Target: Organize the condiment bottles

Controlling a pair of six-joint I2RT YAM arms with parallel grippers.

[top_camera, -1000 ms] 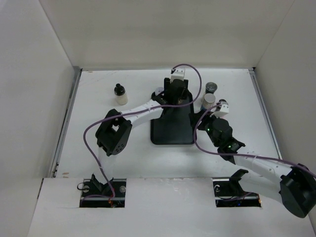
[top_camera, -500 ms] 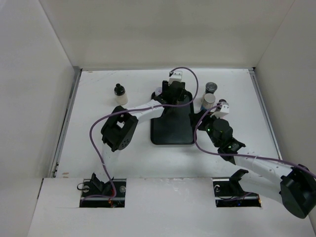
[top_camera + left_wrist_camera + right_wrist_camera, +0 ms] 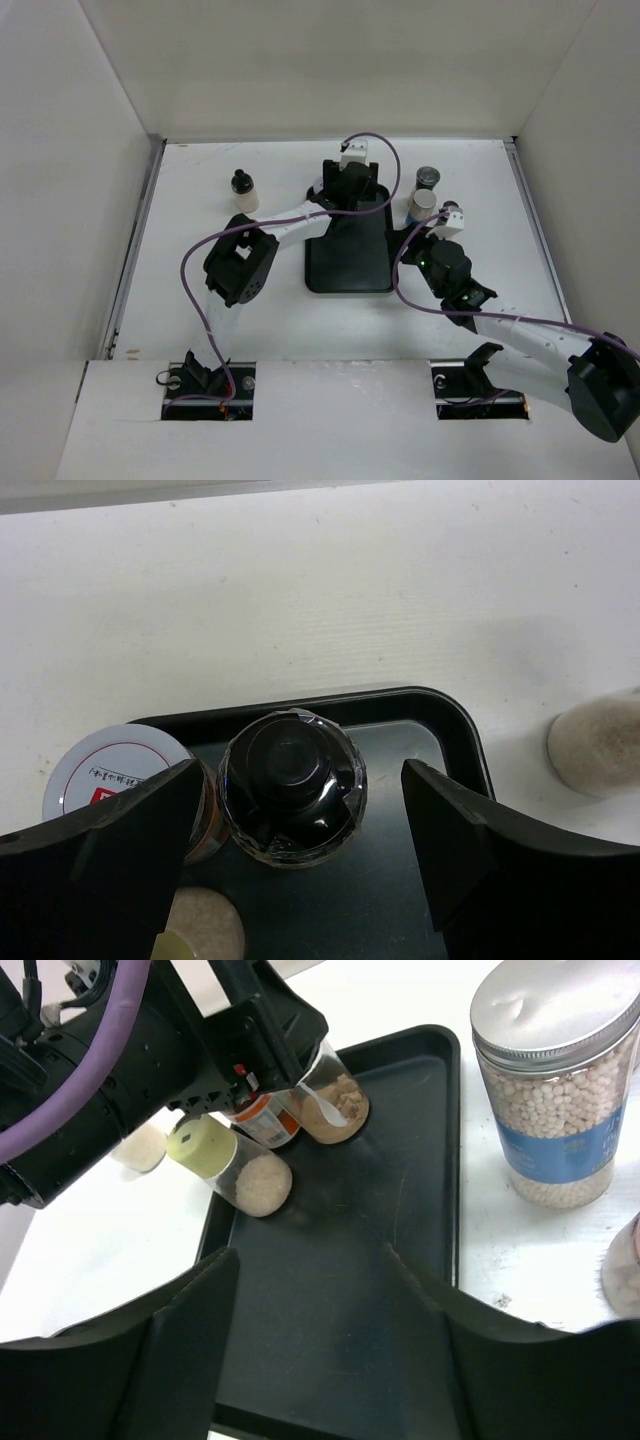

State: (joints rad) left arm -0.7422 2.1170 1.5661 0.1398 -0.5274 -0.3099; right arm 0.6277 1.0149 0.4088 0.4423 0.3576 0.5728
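My left gripper (image 3: 303,815) hangs open over the far end of the black tray (image 3: 452,720). A dark bottle with a black cap (image 3: 292,780) stands upright between its fingers, touching neither. Beside that bottle in the tray are a white-lidded jar (image 3: 118,772) and a yellow-lidded jar (image 3: 232,1165). My right gripper (image 3: 310,1260) is open and empty above the tray's bare floor (image 3: 390,1220). From above, the left gripper (image 3: 345,185) covers the tray's far end. A cream bottle with a black cap (image 3: 243,192) stands alone at the far left.
A silver-lidded jar with a blue label (image 3: 560,1090) stands on the table just right of the tray. Two jars (image 3: 424,192) stand by the tray's far right corner, close to my right gripper (image 3: 412,240). White walls enclose the table.
My left gripper has opened and let go of the dark bottle, which now stands in the tray. The left arm shifted slightly. The right arm has hardly moved.
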